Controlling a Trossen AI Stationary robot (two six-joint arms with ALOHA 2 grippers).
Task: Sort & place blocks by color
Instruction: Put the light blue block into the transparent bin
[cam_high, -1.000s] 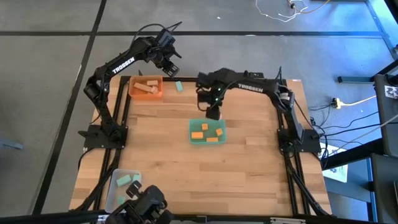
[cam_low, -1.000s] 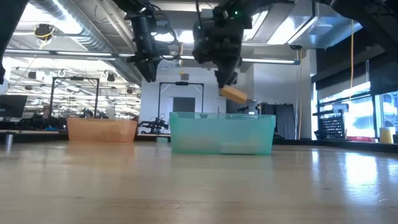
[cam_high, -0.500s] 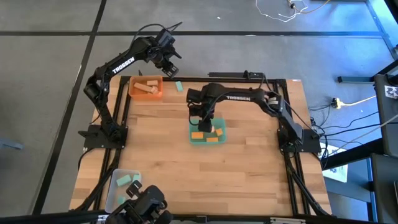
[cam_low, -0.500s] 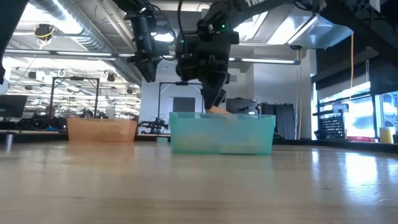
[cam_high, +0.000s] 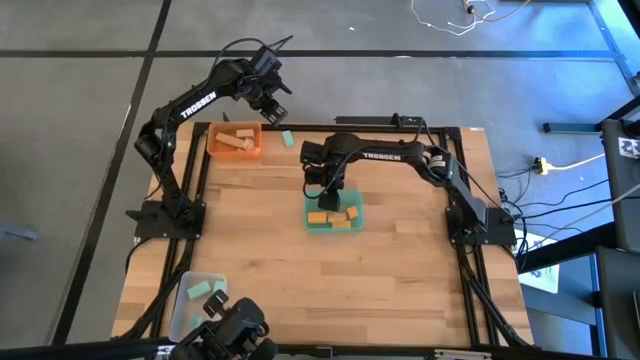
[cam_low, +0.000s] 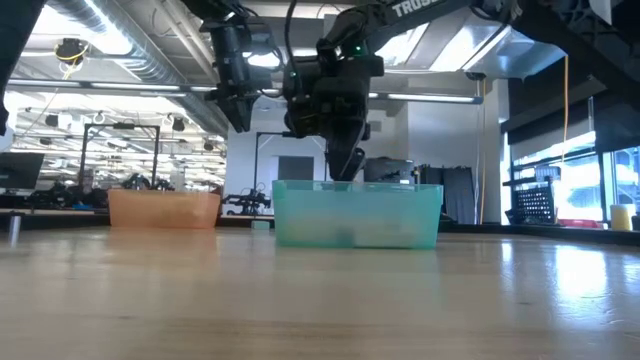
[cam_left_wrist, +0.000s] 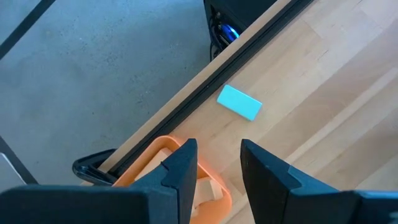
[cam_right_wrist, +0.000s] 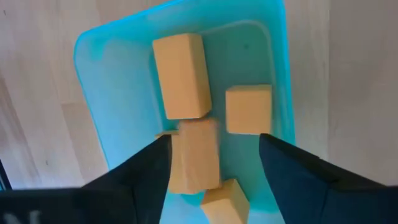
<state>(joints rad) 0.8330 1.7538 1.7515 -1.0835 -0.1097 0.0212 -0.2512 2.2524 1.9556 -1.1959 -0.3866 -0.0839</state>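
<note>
Right claw (cam_right_wrist: 214, 165) over the green tray (cam_high: 311, 222), fingers apart and empty. Directly below, between the fingers, an orange block (cam_right_wrist: 194, 155) lying in the tray among four more. A second ago clamped on that block beyond the tray's far edge; since then moved over the tray and released. Left claw (cam_left_wrist: 217, 163) unmoved above the worktop's (cam_high: 400, 260) far-left edge, fingers slightly apart, empty, with a mint-green block (cam_left_wrist: 239, 102) on the wood near the orange tray (cam_high: 213, 152).

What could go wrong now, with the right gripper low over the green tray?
1. The right gripper is open just above the orange blocks in the green tray. Lifting carelessly, a finger may catch the tray wall and shift it.
2. The block under it looks blurred, perhaps falling; it may land tilted on its neighbours.
3. One mint block lies loose near the table edge; the left gripper could push it off.
</note>
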